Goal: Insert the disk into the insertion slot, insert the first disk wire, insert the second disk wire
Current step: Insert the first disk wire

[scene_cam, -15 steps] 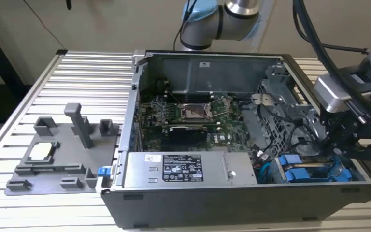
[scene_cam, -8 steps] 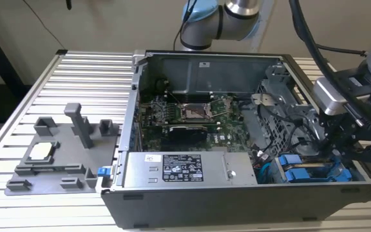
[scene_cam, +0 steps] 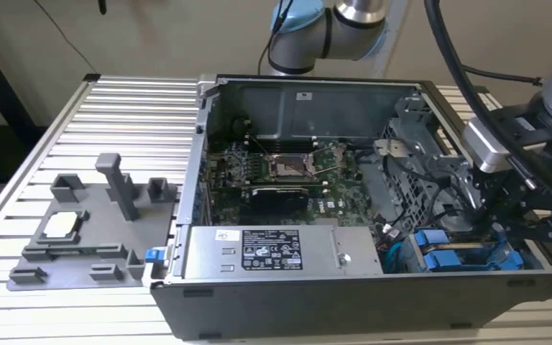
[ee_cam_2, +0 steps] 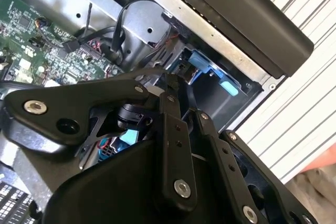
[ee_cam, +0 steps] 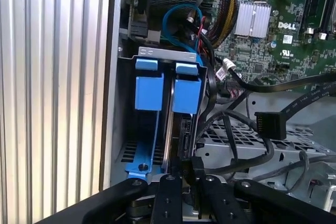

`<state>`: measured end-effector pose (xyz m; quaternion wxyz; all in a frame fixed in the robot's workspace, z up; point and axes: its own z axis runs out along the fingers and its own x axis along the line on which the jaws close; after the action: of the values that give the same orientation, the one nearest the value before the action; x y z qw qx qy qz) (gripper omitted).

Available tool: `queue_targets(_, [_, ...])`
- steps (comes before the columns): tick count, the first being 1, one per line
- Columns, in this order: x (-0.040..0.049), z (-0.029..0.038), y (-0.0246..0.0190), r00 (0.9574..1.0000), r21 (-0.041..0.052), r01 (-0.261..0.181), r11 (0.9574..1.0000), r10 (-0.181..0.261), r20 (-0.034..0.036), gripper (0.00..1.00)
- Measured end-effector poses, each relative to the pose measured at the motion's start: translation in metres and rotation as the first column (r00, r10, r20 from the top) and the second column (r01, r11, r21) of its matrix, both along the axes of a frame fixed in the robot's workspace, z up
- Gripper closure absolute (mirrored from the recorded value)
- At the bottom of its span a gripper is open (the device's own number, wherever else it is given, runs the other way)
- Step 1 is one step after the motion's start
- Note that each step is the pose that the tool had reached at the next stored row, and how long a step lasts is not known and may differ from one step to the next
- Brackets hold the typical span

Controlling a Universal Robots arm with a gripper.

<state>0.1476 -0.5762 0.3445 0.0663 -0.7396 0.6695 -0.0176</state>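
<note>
**Step in hand.** The disk [ee_cam: 186, 95] sits in the insertion slot [ee_cam: 122, 103], so the insertion step appears complete. The work now appears to concern the first disk wire.

**State of the hand.** In the first wrist view, the hand [ee_cam: 188, 178] has its fingers drawn close together. A small black connector block [ee_cam: 193, 167] sits between the tips. It looks like the plug of a disk wire, pinched, though the contact faces are hidden.

**Position of the disk.** The disk stands on edge directly ahead of the hand, with its blue frame tab at the far end and its near edge just beyond the fingertips. Whether the plug touches that edge cannot be determined. An empty blue frame [ee_cam: 149, 93] stands parallel to the disk, just beside it and off the hand's line.

**Requirement for the move.** Seating the plug likely calls for square alignment with the disk's near edge and a straight, light push along the disk's length. A tilted plug may jam.

**Nearby items.** A loose black plug [ee_cam: 270, 125] on a flat cable hangs to one side of the hand, well apart from the disk. Other cables loop between it and the hand and could snag.
</note>
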Motion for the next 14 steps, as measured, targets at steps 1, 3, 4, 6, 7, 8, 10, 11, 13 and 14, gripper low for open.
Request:
queue_targets(1, [0.0001,-0.0002,0.0002,1.0000,0.0000,0.000,1.0000,0.000,0.0000,0.81])
queue_targets(3, [0.0003,-0.0006,0.0004,1.0000,-0.0001,0.002,1.0000,-0.002,0.0000,0.81])
queue_targets(4, [0.0003,-0.0008,0.0005,1.0000,-0.0003,0.003,1.0000,-0.003,0.0000,0.81])
queue_targets(6, [0.0004,-0.0011,0.0009,1.0000,-0.0003,0.007,1.0000,-0.007,0.0000,0.81])
queue_targets(7, [0.0004,-0.0013,0.0012,0.9999,-0.0004,0.011,0.9999,-0.011,0.0000,0.81])
queue_targets(8, [0.0005,-0.0015,0.0016,0.9999,-0.0003,0.016,0.9999,-0.016,0.0000,0.81])
queue_targets(10, [0.0005,-0.0018,0.0022,0.9997,-0.0004,0.026,0.9997,-0.026,0.0000,0.81])
queue_targets(11, [0.0005,-0.0021,0.0026,0.9995,-0.0002,0.031,0.9995,-0.031,0.0001,0.81])
queue_targets(13, [0.0004,-0.0026,0.0032,0.9992,-0.0003,0.039,0.9992,-0.039,0.0000,0.81])
queue_targets(14, [0.0004,-0.0030,0.0035,0.9991,-0.0002,0.043,0.9991,-0.043,0.0001,0.81])
